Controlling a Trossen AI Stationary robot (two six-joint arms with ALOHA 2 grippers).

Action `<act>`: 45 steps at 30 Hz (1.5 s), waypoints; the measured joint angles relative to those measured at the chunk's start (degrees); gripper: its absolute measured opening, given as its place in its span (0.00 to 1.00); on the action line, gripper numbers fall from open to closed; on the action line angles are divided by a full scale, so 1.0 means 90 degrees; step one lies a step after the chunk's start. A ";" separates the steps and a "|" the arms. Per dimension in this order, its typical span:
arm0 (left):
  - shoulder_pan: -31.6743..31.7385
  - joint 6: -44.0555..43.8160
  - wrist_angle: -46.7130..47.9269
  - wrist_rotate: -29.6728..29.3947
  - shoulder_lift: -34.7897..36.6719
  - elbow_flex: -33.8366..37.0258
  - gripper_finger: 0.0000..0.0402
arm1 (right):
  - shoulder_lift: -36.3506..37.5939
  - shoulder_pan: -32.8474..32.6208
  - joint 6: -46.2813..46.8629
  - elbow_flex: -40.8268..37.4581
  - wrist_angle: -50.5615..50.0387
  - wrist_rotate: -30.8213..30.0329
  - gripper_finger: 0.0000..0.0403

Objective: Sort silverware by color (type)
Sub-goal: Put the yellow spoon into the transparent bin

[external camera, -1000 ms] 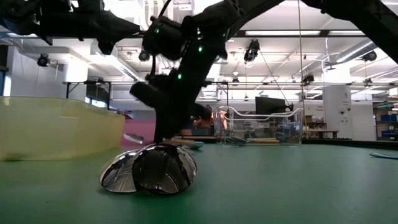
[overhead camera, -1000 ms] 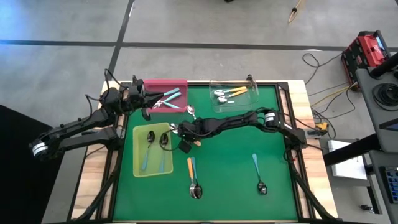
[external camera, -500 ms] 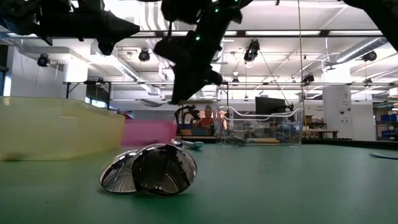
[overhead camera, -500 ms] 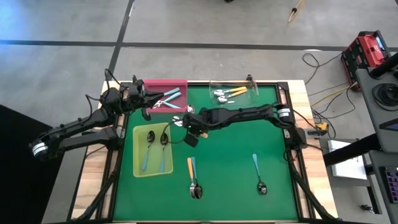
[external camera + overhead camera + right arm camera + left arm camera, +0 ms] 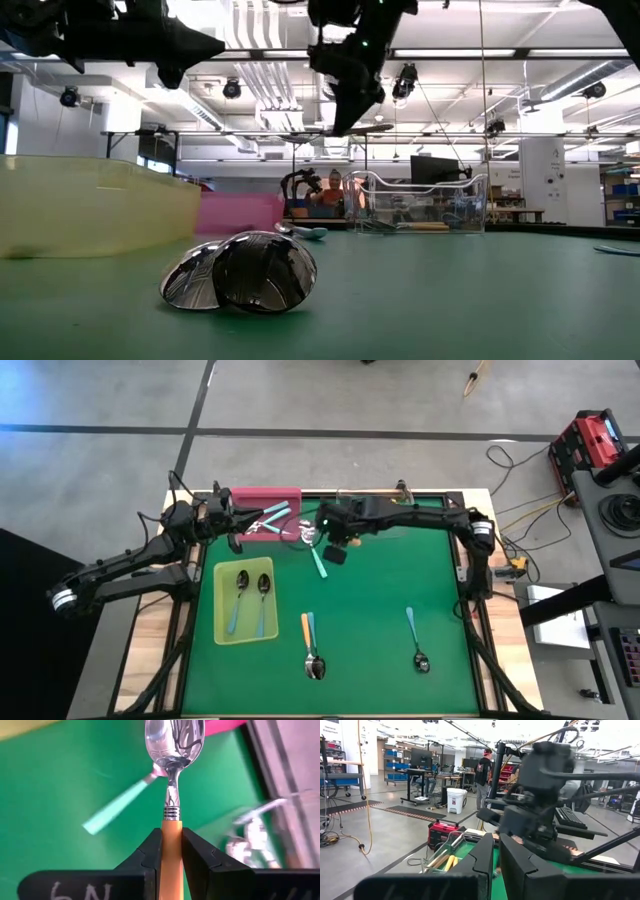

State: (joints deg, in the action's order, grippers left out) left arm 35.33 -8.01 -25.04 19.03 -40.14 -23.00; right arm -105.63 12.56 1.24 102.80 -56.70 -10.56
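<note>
My right gripper [image 5: 331, 542] hangs high over the green mat's far middle, shut on an orange-handled spoon [image 5: 172, 780]. Its shiny bowl [image 5: 174, 737] sticks out beside the fingertips. Below it a teal-handled spoon [image 5: 318, 559] lies flat on the mat. An orange and a teal spoon [image 5: 310, 645] lie together near the front, and another teal one [image 5: 415, 638] lies to their right. My left gripper [image 5: 237, 538] waits shut and empty at the pink tray's left end; its fingers also show in the left wrist view [image 5: 496, 857]. My right gripper pinches the spoon's orange handle [image 5: 171, 834] between its two fingers, close to the metal neck. The spoon lies about level across the fingers, bowl out to one side. The fingers slant down from above. The spoon is lifted clear of the mat.
A pink tray [image 5: 285, 494] with light-blue spoons stands at the far left. Right of it is a clear tray [image 5: 405, 512], partly under my right arm. A yellow-green tray [image 5: 245, 632] with two spoons sits at the left. In the low view, two spoon bowls [image 5: 240, 272] fill the foreground.
My right gripper has risen from the mat beside the yellow-green tray and gone toward the far edge and the clear tray, rolling its wrist. The orange spoon has come up with it, lifted clear. The teal spoon on the mat has stayed put.
</note>
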 joint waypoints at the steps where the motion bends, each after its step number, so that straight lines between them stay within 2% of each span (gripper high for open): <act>1: 0.0000 0.0001 0.0000 -0.0001 0.0000 0.0000 0.03 | 0.0019 0.0100 -0.0187 0.0000 -0.0067 -0.0001 0.11; 6: 0.0000 0.0002 0.0000 0.0000 0.0000 0.0000 0.03 | 0.0073 0.0581 -0.0868 0.0000 -0.0335 -0.0008 0.11; 16: 0.0002 0.0077 0.0000 -0.0001 0.0000 0.0000 0.03 | 0.0088 0.1575 -0.1399 0.0000 -0.1422 -0.0282 0.11; 25: 0.0002 0.0164 0.0002 -0.0024 0.0000 0.0000 0.03 | 0.0159 0.2144 -0.1544 -0.0001 -0.2430 -0.0348 0.11; 30: 0.0002 0.0170 0.0002 -0.0059 0.0000 0.0000 0.03 | 0.0159 0.2328 -0.1806 -0.0027 -0.2570 -0.0349 0.11; 37: 0.0002 0.0170 0.0002 -0.0062 0.0000 0.0000 0.03 | 0.0140 0.2451 -0.3084 -0.0168 -0.2456 -0.0552 0.11; 45: 0.0002 0.0170 0.0022 -0.0062 -0.0002 0.0000 0.03 | -0.0151 0.2617 -0.3271 -0.0191 -0.2298 -0.0541 0.11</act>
State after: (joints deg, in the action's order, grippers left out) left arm 35.35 -6.48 -24.84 18.48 -40.16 -23.00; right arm -106.99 36.11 -28.21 101.08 -77.38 -15.43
